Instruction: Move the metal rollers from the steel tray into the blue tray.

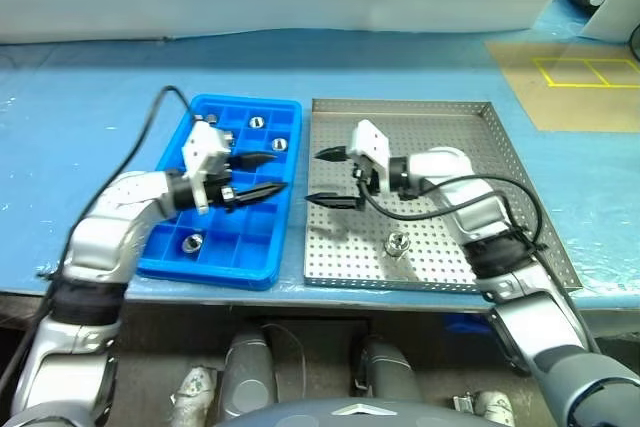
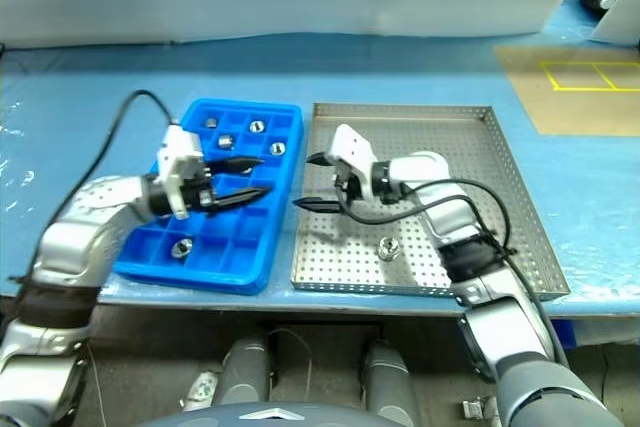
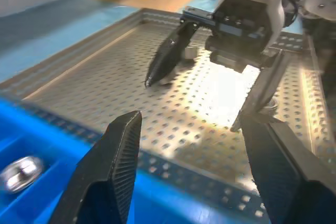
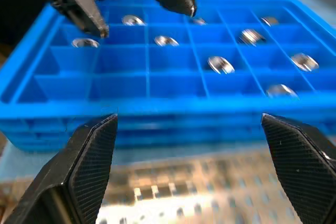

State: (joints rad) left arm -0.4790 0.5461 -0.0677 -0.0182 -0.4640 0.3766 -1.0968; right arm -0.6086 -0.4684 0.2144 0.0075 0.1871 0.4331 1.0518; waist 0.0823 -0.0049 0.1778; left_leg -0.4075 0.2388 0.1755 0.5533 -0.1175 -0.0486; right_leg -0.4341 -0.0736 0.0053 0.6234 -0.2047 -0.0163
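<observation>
The blue tray [image 1: 215,265] lies left of the steel tray [image 1: 520,197]. Several metal rollers sit in its compartments, such as one at the back [image 1: 257,122] and one near the front [image 1: 191,242]; the right wrist view shows more [image 4: 220,64]. One metal roller [image 1: 397,243] stands on the steel tray's perforated floor near the front. My left gripper [image 1: 274,174] hovers over the blue tray's right side, open and empty, pointing right. My right gripper [image 1: 314,178] faces it over the steel tray's left edge, wide open and empty.
Both trays rest on a blue-covered table [image 1: 90,87], close to its front edge. A brown table patch with yellow tape lines [image 1: 585,72] lies beyond the back right. A black cable [image 1: 140,137] arcs off my left wrist.
</observation>
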